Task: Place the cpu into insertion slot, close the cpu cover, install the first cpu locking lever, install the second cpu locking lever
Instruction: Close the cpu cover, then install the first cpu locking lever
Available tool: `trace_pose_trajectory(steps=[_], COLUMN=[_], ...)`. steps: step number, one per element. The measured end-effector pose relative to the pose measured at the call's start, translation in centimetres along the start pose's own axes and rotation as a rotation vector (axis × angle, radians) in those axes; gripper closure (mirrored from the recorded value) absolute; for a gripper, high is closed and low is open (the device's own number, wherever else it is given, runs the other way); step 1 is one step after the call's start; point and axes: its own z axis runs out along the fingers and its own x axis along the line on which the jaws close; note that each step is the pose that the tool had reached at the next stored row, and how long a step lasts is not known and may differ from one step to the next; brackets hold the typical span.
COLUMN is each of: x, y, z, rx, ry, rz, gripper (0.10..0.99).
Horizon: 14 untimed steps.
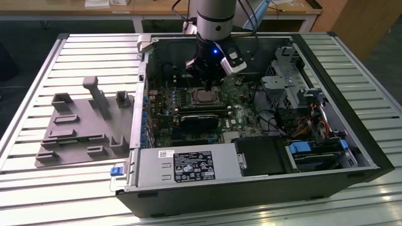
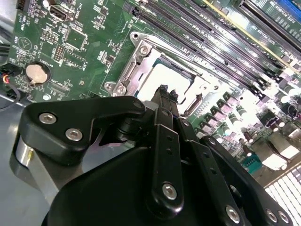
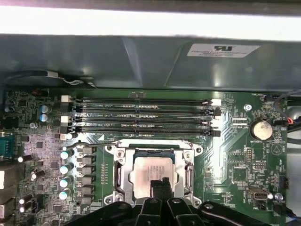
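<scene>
Closest to the wrist cameras are the black arms of the pincer (image 2: 165, 94). Its two fingers (image 3: 155, 187) are pressed together with nothing between them. Their tips hang right over one edge of the chip (image 3: 150, 169), and I cannot tell if they touch it. That chip is a small shiny square. It lies flat in the middle of the green board (image 3: 225, 155) inside the open computer case (image 1: 251, 195). A thin silver cover (image 3: 123, 178) lies flat around the chip, and the chip shows through its square window. Long black slots (image 3: 141, 117) run just beside the chip. A round silver battery (image 3: 261, 128) sits well apart from the chip. From across the room, the robot arm (image 1: 213, 19) stands straight up over the chip. A black card (image 1: 201, 120) lies near the chip. A grey box (image 1: 188, 165) with a black label sits well apart from the chip.
</scene>
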Motion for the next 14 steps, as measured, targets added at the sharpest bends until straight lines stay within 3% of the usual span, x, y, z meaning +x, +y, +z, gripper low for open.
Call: trace_pose_trajectory(steps=[7,14], x=[-0.01,-0.01], y=[0.03,0.03], z=[-0.73,-0.75], rx=[0.002,0.002], ry=[-0.0031,-0.0036], rz=[0.037,0.047], gripper=[0.984,0.984])
